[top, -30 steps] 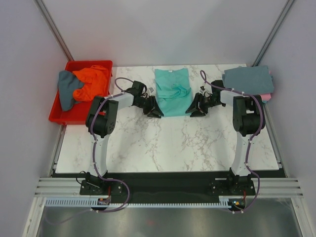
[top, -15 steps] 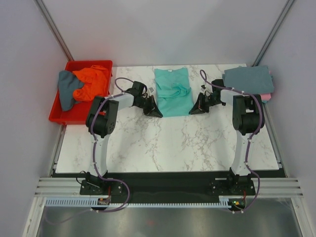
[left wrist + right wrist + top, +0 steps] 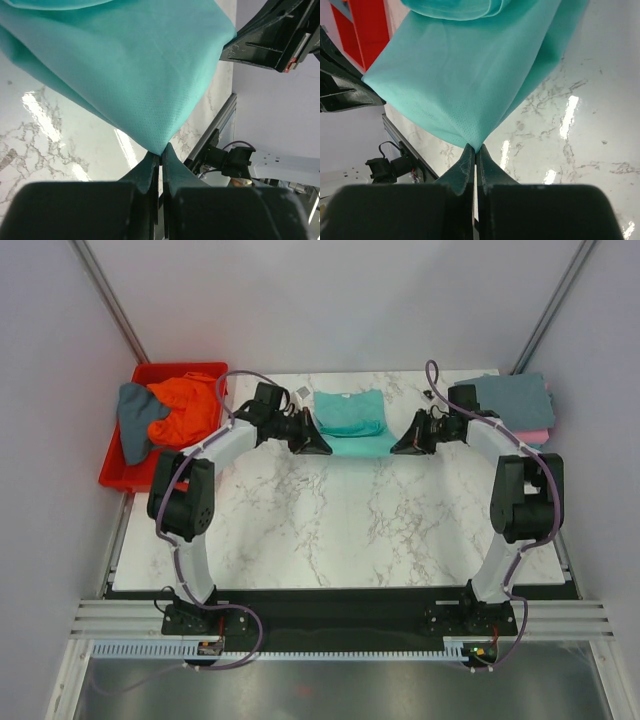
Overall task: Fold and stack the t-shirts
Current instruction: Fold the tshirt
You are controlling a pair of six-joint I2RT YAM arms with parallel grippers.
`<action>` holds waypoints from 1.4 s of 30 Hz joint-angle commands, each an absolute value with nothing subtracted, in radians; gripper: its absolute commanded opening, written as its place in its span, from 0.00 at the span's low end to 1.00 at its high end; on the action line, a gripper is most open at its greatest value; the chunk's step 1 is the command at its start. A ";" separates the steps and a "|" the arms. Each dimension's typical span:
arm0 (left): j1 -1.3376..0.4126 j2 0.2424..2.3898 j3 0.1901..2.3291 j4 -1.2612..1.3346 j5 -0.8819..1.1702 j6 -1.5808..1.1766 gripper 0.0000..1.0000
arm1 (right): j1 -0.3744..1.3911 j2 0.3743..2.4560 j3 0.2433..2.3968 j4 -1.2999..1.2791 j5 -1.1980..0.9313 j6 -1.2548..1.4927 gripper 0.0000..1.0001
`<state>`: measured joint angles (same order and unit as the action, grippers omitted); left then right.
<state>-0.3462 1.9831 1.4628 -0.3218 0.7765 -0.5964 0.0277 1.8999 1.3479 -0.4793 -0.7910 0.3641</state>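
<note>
Both closed on teal t-shirt [image 3: 350, 422] corners: left tool [image 3: 161, 153], right tool [image 3: 475, 148]; pink t-shirt [image 3: 537, 437] mostly hidden under grey t-shirt [image 3: 508, 400]

— The teal shirt [image 3: 150, 75] is fine knit cloth, matt, with a tiny pinhole texture.
— The table [image 3: 330, 530] is a white slab veined grey like marble, smooth and glossy, with glare on it.
— The bin [image 3: 112, 478] by its far left corner is smooth red plastic; the orange shirt [image 3: 185, 405] inside is soft matt cloth.
— The left gripper [image 3: 160, 154] and right gripper [image 3: 475, 148] look hard, black and dull. The rails [image 3: 110, 618] along the near edge are bare metal.
</note>
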 commanded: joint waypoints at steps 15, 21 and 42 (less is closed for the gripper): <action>-0.348 1.799 1.353 -0.308 0.815 -0.601 0.02 | 0.025 1.744 1.293 -0.453 -0.871 0.460 0.00; -0.342 1.861 1.341 -0.419 0.805 -0.572 0.02 | 0.046 1.808 1.278 -0.381 -0.858 0.469 0.00; -0.273 2.311 2.037 -0.414 0.602 -0.396 0.02 | 0.090 2.373 1.949 -0.200 -0.824 0.578 0.00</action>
